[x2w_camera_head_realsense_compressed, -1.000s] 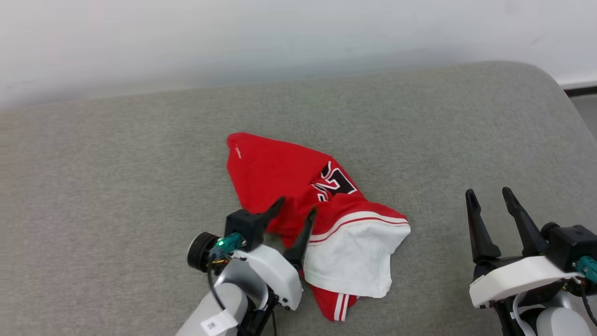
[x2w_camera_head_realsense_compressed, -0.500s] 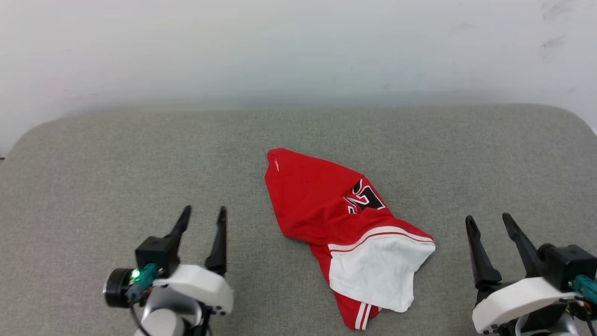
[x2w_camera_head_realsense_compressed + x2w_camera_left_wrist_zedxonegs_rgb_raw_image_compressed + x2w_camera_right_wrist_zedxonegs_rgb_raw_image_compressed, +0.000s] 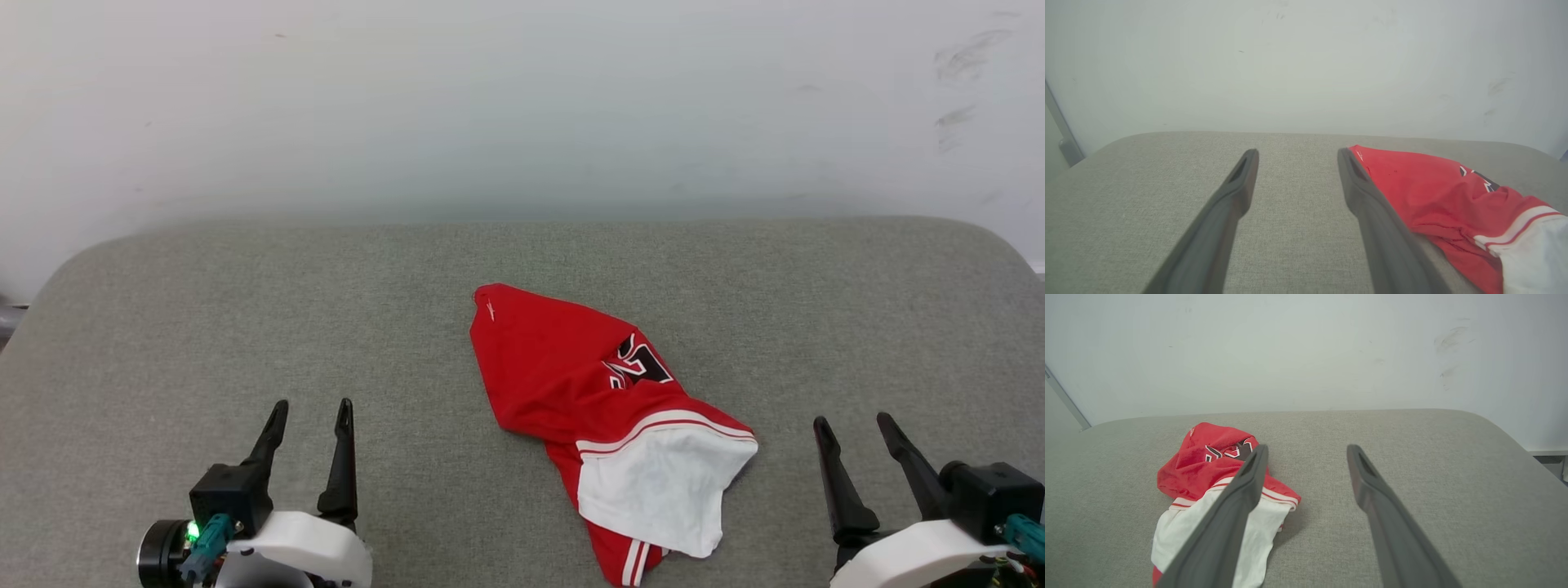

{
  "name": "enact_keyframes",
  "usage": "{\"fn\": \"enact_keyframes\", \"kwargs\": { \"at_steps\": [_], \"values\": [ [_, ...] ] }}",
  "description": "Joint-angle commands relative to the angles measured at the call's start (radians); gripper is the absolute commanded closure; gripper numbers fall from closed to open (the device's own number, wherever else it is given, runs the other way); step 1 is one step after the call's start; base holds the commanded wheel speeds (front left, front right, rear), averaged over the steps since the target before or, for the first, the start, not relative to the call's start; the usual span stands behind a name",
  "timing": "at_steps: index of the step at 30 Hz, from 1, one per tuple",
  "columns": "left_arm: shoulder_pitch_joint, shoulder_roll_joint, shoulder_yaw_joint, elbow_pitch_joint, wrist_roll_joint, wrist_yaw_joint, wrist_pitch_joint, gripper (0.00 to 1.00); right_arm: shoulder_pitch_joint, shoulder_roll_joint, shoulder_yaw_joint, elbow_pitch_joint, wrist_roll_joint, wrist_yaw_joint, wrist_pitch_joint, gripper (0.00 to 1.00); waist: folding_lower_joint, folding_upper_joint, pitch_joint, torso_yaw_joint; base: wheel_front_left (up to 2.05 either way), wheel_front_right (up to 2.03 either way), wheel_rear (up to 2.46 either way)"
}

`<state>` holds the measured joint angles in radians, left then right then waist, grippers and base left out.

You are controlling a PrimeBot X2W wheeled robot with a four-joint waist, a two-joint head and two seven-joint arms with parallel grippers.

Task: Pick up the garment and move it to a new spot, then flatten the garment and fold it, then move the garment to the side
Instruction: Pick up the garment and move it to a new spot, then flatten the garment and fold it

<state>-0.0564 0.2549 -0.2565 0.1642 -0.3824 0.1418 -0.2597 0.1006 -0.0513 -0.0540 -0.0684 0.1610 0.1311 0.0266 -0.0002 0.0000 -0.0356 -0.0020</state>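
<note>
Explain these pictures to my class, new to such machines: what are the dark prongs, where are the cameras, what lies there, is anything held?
The dark prongs are the fingers of a two-armed robot's grippers. One picture comes from a head camera looking down: the left gripper sits lower left, the right gripper lower right. The other two come from wrist cameras, each looking along its own gripper's fingers. On the grey padded surface lies one crumpled garment, red with a white panel and striped trim. Both grippers are open, clear of the cloth, holding nothing.
</note>
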Motion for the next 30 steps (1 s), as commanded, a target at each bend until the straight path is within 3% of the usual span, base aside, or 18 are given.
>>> {"fn": "enact_keyframes", "kwargs": {
  "at_steps": [1, 18, 25, 30],
  "values": [
    [0.021, 0.004, -0.003, -0.008, 0.002, 0.008, -0.004, 0.0, 0.013, 0.002, 0.001, -0.01, 0.009, -0.001, 0.003, 0.0, 0.0002, 0.0, -0.004, -0.002, 0.0, 0.0, 0.0],
    [0.014, 0.008, -0.006, 0.004, -0.017, 0.015, 0.006, 0.0, 0.03, 0.002, -0.037, -0.03, 0.024, -0.001, 0.034, 0.0, 0.0002, 0.0, -0.013, 0.005, 0.0, 0.0, 0.0],
    [-0.008, 0.0, -0.006, -0.016, -0.018, 0.015, 0.001, 0.0, 0.05, 0.0, -0.082, 0.033, 0.025, -0.001, 0.315, 0.0, 0.0002, 0.0, 0.017, 0.044, 0.0, 0.0, 0.0],
    [-0.021, -0.014, -0.012, -0.03, -0.02, 0.014, 0.0, 0.0, 0.044, -0.038, -0.04, 0.029, 0.072, -0.001, 0.489, 0.0, 0.0002, 0.0, 0.059, 0.085, 0.0, 0.0, 0.0]
  ]
}}
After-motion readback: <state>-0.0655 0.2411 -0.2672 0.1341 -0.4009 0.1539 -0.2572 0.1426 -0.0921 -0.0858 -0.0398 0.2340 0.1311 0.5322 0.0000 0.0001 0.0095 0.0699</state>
